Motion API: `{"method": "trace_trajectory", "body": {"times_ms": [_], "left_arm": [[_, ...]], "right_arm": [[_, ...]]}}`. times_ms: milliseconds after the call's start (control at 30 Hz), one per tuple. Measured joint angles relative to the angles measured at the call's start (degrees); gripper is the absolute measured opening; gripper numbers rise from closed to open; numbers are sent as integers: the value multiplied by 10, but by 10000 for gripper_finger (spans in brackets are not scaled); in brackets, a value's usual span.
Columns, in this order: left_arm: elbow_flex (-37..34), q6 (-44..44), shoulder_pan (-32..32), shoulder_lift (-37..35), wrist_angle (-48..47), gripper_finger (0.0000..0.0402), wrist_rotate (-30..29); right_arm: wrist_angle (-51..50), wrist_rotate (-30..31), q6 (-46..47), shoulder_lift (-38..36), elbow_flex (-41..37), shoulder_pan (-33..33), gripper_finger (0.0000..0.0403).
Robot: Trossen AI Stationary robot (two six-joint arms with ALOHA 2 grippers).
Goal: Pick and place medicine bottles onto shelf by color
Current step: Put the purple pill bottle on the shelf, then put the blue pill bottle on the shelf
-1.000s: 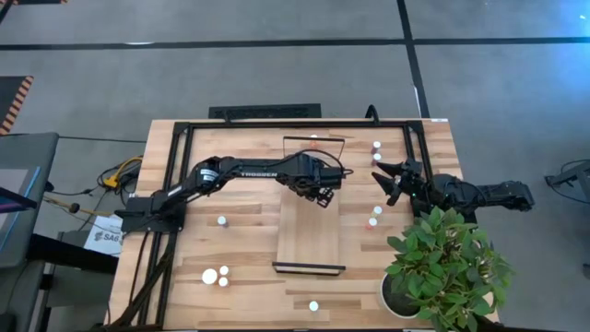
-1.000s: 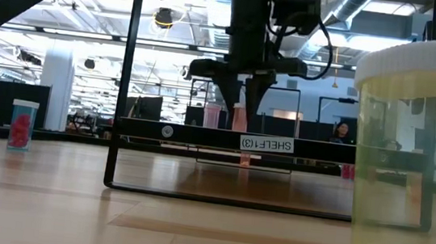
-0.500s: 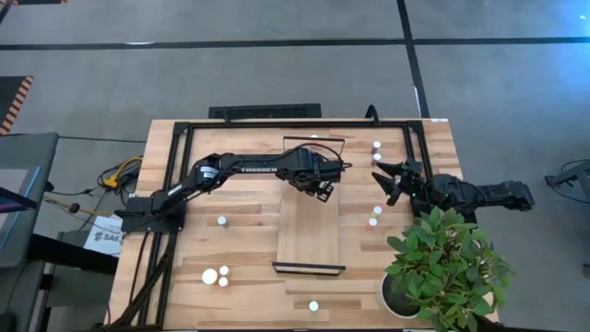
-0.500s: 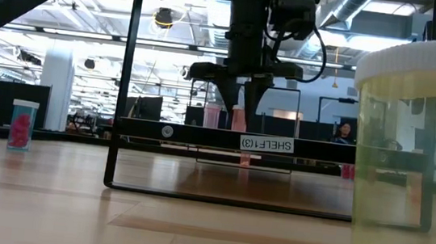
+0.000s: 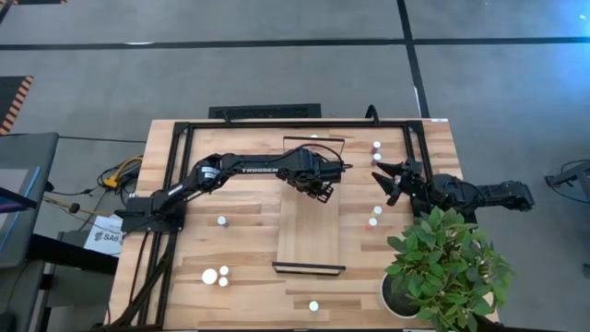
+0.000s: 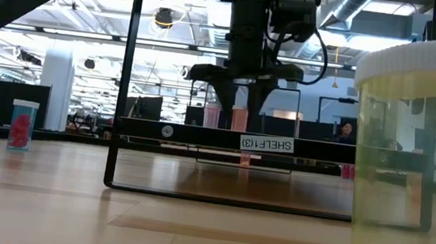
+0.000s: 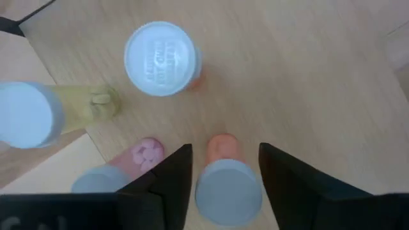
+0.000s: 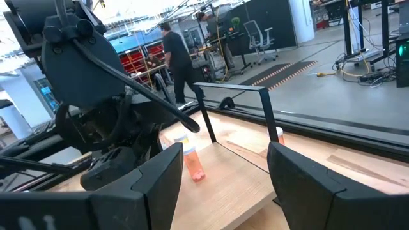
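Left gripper (image 7: 220, 172): we find the fingers parted, pointing down, one on each side of an orange bottle (image 7: 227, 185) with a pale cap; we cannot tell whether the pads touch it.
Left arm pose: in the high view we see it stretched from the table's left side across to the far end of the shelf (image 5: 309, 231), wrist bent downward.
Orange bottle: upright on the shelf board, between the fingers.
Neighbouring bottles: we note a pink bottle (image 7: 131, 166) just beside it, a yellowish bottle (image 7: 45, 112) standing upright near the shelf edge, and a white-capped bottle (image 7: 160, 59) standing farther along the board.
Right gripper (image 5: 389, 180): fingers spread wide, holding nothing, near the table's right side, aimed at the shelf.
Loose bottles (image 5: 221, 221): scattered on the slatted tabletop (image 5: 230, 249), left and right of the shelf.
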Motion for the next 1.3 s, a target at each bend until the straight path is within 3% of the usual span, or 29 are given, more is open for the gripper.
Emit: {"method": "trace_trajectory", "body": {"times_ms": [200, 400, 567, 933, 1100, 1300], "left_arm": [[11, 1, 1, -3, -14, 191, 23], [65, 16, 1, -4, -56, 192, 19], [64, 16, 2, -22, -60, 192, 18], [62, -13, 3, -119, -145, 192, 19], [-42, -77, 2, -209, -141, 192, 36], [-312, -196, -1, -364, -146, 192, 91]], "right_arm": [[0, 0, 0, 0, 0, 0, 251], [0, 0, 0, 0, 0, 0, 251], [-1, 0, 0, 0, 0, 0, 251], [0, 0, 0, 0, 0, 0, 251], [-1, 0, 0, 0, 0, 0, 251], [-1, 0, 0, 0, 0, 0, 251]]}}
